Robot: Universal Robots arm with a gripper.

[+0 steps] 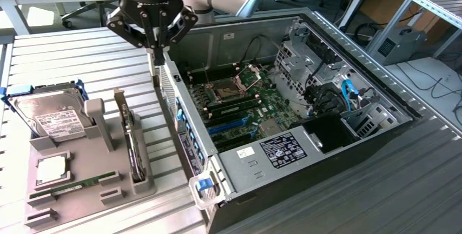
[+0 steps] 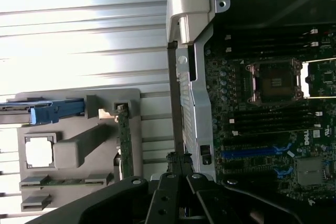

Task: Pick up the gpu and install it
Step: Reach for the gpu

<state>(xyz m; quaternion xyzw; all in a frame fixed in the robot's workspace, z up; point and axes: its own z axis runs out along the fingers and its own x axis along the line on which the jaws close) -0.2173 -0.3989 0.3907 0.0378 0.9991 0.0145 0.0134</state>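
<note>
My fingers [image 1: 157, 55], closed and empty, are at upper left; the gpu [image 1: 131, 136], lower left, looks light, stiff and fragile, so I would take its top edge.

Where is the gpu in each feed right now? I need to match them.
Exterior view: the gpu stands edge-on in the grey holder, on its side nearest the computer case, to the exterior view's left of the case.
Wrist view: the gpu stands edge-on in the same holder, between the upright grey post and the case.
Shared landmark: that upright grey post.
</note>
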